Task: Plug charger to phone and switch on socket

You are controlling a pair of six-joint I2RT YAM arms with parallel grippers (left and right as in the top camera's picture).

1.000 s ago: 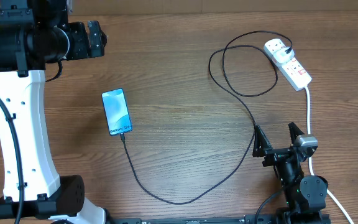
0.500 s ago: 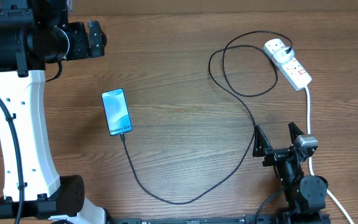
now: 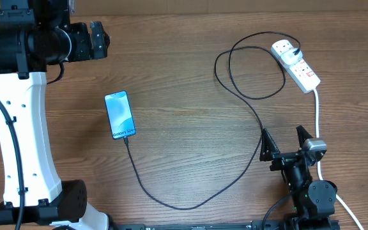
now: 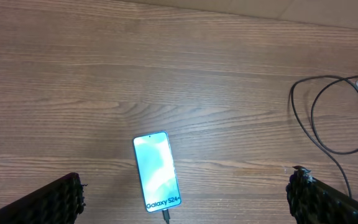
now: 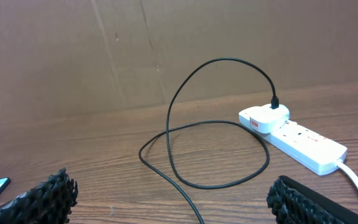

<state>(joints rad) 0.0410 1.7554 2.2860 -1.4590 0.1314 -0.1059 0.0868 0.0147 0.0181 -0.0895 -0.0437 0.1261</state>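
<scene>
Two grippers to call, spread wide alike, holding nothing. Up at ten o'clock on the overhead view for the left gripper (image 3: 98,38), above the table (image 3: 171,57) and well apart from everything on it. Down at five o'clock for the right gripper (image 3: 284,142), with splayed fingers, near the white lead (image 3: 317,112) and just beside a stretch of the charger (image 5: 225,60).

Now across to nine o'clock for the phone (image 3: 120,115), lying flat with a lit pale-blue screen, reading "Galaxy S24" in the left wrist view. Meets the charger's tip at its lower short edge, at six o'clock of the phone.

Following that black cable now: sweeps down toward six o'clock of the table, climbs back past the right gripper, loops once around one o'clock, ends on top of a white plug (image 3: 285,50).

Over at two o'clock for the socket (image 3: 299,67), with that plug seated in its far end. Cannot tell from here whether switched on.
</scene>
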